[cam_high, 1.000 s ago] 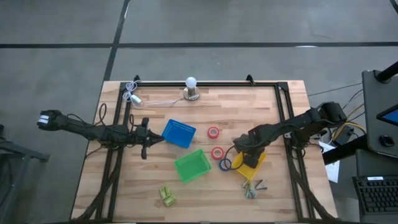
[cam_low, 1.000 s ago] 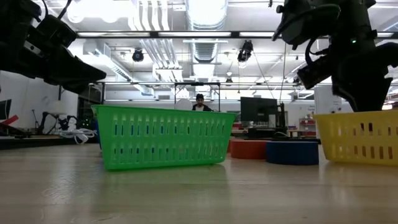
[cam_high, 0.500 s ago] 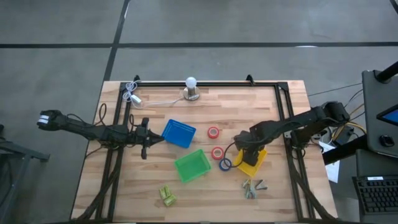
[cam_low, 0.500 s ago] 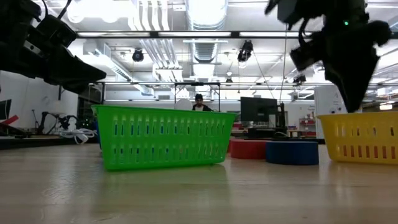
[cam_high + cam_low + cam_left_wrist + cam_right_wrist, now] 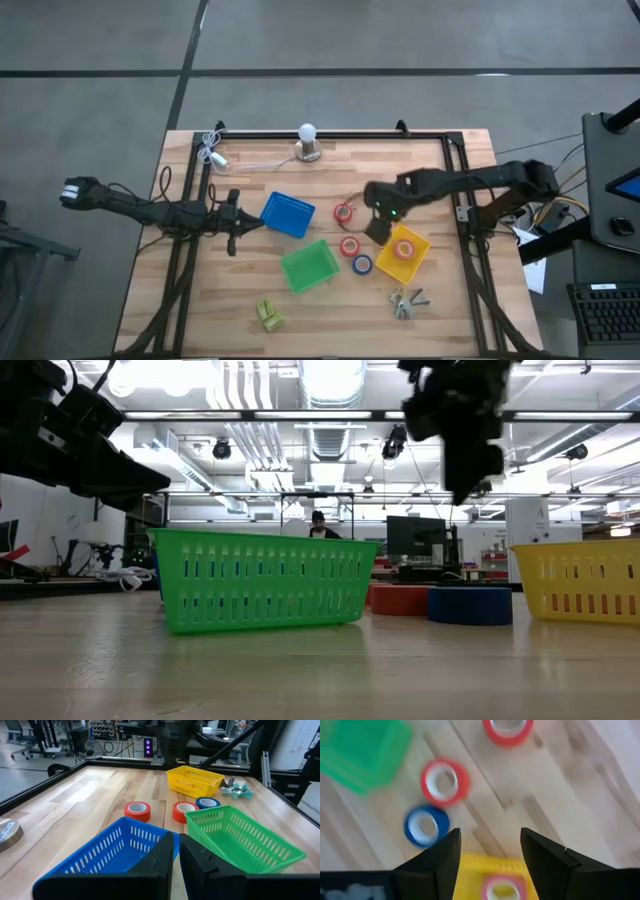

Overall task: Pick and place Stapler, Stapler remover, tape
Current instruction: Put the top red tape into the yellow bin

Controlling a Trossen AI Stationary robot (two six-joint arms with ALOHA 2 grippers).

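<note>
Sorting: tape is being moved into the yellow bin [image 5: 404,254]; 1 red roll [image 5: 403,249] lies inside it.
Right gripper [image 5: 379,214]: released, empty, raised beside the yellow bin's far corner.
Remaining tape: 2 red rolls [image 5: 349,246] and 1 blue roll [image 5: 363,265] lie just beside the yellow bin.
Next move: a descent onto a nearby roll is judged needed.
Left gripper [image 5: 175,854]: clenched, empty, well apart from the yellow bin.

No readable text anywhere. Nothing legible on the tape rolls [image 5: 137,810], nothing on the baskets [image 5: 195,780], nothing on the tabletop [image 5: 250,290]. Screens and shelves in the room behind too blurred and too small to make out.
</note>
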